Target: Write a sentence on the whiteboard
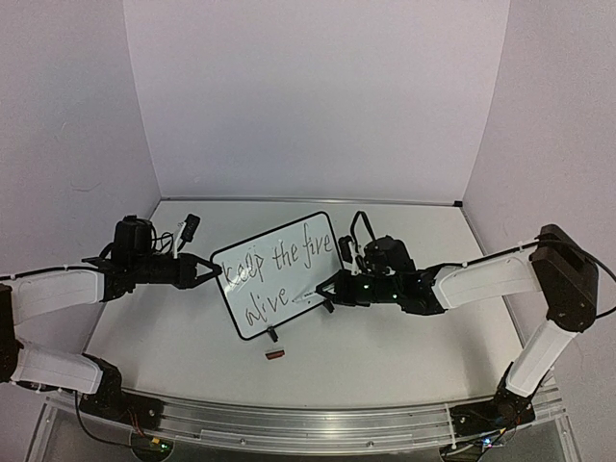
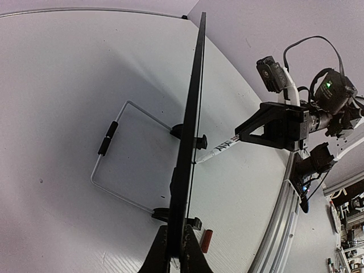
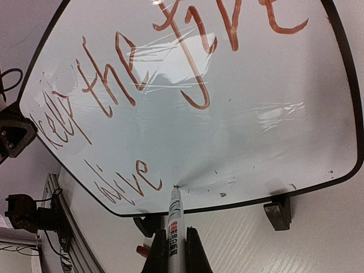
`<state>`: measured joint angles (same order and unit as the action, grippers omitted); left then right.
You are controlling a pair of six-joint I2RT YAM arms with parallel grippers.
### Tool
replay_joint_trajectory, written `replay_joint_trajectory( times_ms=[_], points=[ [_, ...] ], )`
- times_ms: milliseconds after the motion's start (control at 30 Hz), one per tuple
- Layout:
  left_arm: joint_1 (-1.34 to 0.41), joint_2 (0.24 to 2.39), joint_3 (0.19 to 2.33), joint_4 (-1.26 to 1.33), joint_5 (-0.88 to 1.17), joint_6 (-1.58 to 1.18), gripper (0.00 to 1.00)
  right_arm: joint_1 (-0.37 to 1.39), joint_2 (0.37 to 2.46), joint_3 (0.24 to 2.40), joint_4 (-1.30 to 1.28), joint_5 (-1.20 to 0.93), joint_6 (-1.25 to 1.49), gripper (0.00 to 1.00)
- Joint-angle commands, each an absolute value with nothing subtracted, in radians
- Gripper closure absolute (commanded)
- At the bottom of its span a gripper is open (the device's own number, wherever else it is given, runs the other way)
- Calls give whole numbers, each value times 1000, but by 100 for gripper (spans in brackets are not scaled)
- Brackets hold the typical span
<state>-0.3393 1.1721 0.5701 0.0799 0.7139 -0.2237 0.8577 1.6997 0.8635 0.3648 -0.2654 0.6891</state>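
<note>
Standing upright near the middle of the worktop (image 1: 423, 241), the whiteboard (image 1: 289, 279) already carries the sentence (image 1: 279, 258) in two handwritten lines: "keep the fire" above and "alive" below. The left pincer (image 1: 214, 271) is closed on the board's left rim and steadies it from the side, as the edge-on view from that wrist shows. The right pincer (image 3: 173, 245) is clamped around the marker (image 3: 173, 219), whose tip touches the white surface just after the last letter of "alive", low on the board near its bottom rim. All the words look complete, so the writing seems very nearly done. What is left, as I judge it, is at most the full stop at that spot; whether a dot is already laid under the tip I cannot tell. After that the marker needs only to come off the surface. A small reddish piece (image 1: 275, 355), perhaps the marker's cap, lies on the worktop just in front of the board.
</note>
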Motion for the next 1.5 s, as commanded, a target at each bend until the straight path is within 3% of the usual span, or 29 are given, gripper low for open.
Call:
replay_joint_trajectory(
  times_ms=[0, 167, 300, 467, 933, 1267, 1467],
  points=[
    [-332, 1171, 606, 70, 650, -173, 100, 855, 1696, 875, 377, -260, 684, 100],
    [-331, 1171, 609, 62, 642, -168, 100, 855, 1627, 848, 377, -267, 644, 100],
    [-332, 1174, 615, 50, 636, -165, 91, 855, 1540, 823, 348, -232, 605, 100],
    [-332, 1158, 614, 45, 632, -169, 65, 850, 1471, 822, 275, -185, 579, 100],
    [-331, 1004, 597, 20, 522, -208, 15, 814, 1330, 806, 144, -164, 557, 100],
    [-345, 858, 682, -153, 436, -238, 12, 721, 1270, 794, 76, -383, 534, 100],
    [-502, 880, 770, -249, 382, -208, 13, 715, 1224, 864, -127, -485, 449, 100]
  ],
)
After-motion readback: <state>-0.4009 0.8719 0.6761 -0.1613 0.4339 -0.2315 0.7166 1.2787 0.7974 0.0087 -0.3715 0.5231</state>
